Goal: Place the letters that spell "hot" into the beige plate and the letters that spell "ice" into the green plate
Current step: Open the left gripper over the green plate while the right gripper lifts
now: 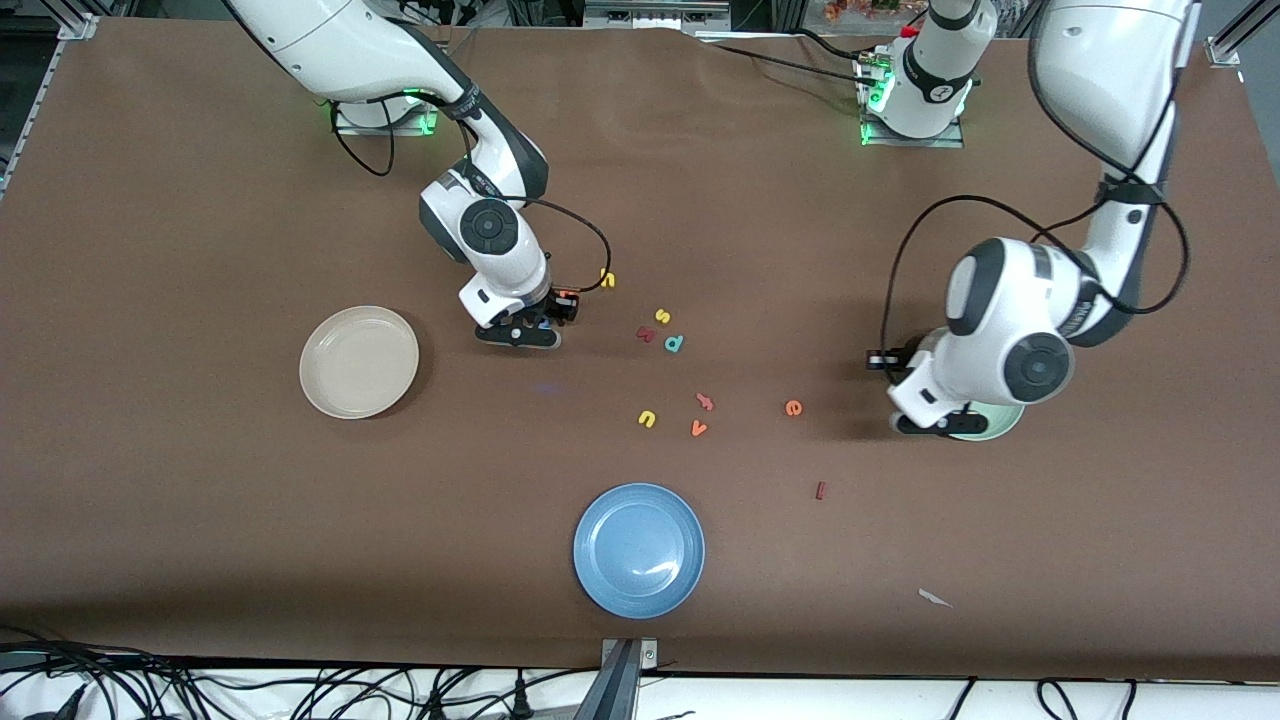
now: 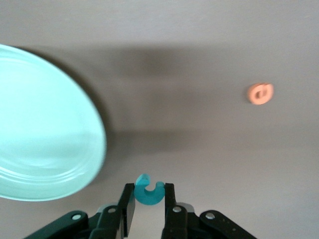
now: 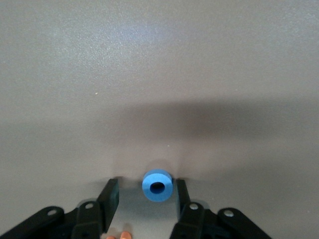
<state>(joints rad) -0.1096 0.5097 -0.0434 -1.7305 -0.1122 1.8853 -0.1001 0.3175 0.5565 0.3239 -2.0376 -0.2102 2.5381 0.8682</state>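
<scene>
Straddling the small blue ring-shaped toy "o" (image 3: 157,185) on the brown table, the right gripper (image 3: 144,196) has its fingers apart with a gap on one side, so an off-centre squeeze could flick the ring away. The left gripper (image 2: 149,199) pinches the teal toy "c" (image 2: 149,191) just beside the pale mint-green round plate (image 2: 45,144); letting go here would drop it short of the rim.

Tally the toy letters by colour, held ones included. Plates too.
Yellow letters: 3
Orange letters: 3
Teal letters: 2, with the teal c in the left gripper
Dark red letters: 2
Blue letters: 1, the blue o between the right gripper's fingers
Salmon-pink letters: 1
Plates: 3, namely beige plate, green plate, blue plate
Total: 15
</scene>
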